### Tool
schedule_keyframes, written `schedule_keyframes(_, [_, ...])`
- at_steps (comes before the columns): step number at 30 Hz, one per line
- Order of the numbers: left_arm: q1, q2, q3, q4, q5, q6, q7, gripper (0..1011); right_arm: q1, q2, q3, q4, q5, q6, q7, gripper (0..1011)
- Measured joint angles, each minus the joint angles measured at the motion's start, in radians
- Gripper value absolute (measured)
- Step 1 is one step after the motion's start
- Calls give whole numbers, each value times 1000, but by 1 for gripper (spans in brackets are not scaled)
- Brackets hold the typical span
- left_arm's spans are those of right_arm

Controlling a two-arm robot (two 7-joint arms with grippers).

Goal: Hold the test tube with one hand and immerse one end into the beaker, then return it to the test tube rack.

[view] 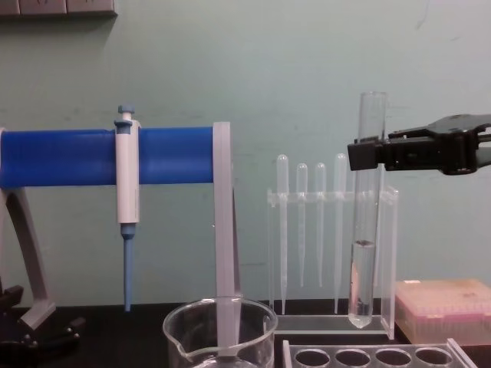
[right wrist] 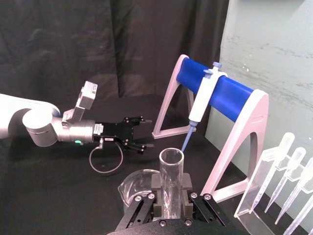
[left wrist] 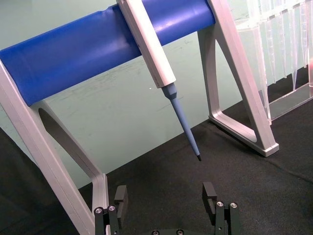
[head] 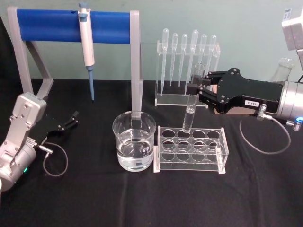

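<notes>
The test tube (head: pixel 189 116) is a long clear glass tube with a little liquid in its rounded bottom. My right gripper (head: pixel 194 89) is shut on its upper part and holds it nearly upright. In the chest view the test tube (view: pixel 363 253) hangs with its bottom just above the clear rack (view: pixel 368 356), to the right of the beaker (view: pixel 220 333). The beaker (head: pixel 134 142), a wide glass cylinder partly filled with water, stands left of the rack (head: pixel 189 150). In the right wrist view the tube's open rim (right wrist: pixel 171 157) rises between my fingers. My left gripper (head: pixel 71 119) rests open at the far left.
A blue-barred stand (head: pixel 71 24) carries a blue-and-white pipette (head: pixel 86 47) behind the beaker. A clear holder with several plastic pipettes (head: pixel 187 56) stands at the back. A pink box (view: pixel 445 307) sits at the right. The left gripper (left wrist: pixel 165 196) faces the stand's foot.
</notes>
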Motion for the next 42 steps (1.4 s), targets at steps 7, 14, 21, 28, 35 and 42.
schedule_keyframes(7, [0, 0, 0, 0, 0, 0, 0, 1000, 0, 0, 0, 0, 0, 0, 0, 225])
schedule_keyframes(14, [0, 0, 0, 0, 0, 0, 0, 1000, 0, 0, 0, 0, 0, 0, 0, 225])
schedule_keyframes(21, [0, 0, 0, 0, 0, 0, 0, 1000, 0, 0, 0, 0, 0, 0, 0, 225])
schedule_keyframes(28, [0, 0, 0, 0, 0, 0, 0, 1000, 0, 0, 0, 0, 0, 0, 0, 225])
schedule_keyframes(35, [0, 0, 0, 0, 0, 0, 0, 1000, 0, 0, 0, 0, 0, 0, 0, 225])
schedule_keyframes(42, [0, 0, 0, 0, 0, 0, 0, 1000, 0, 0, 0, 0, 0, 0, 0, 225])
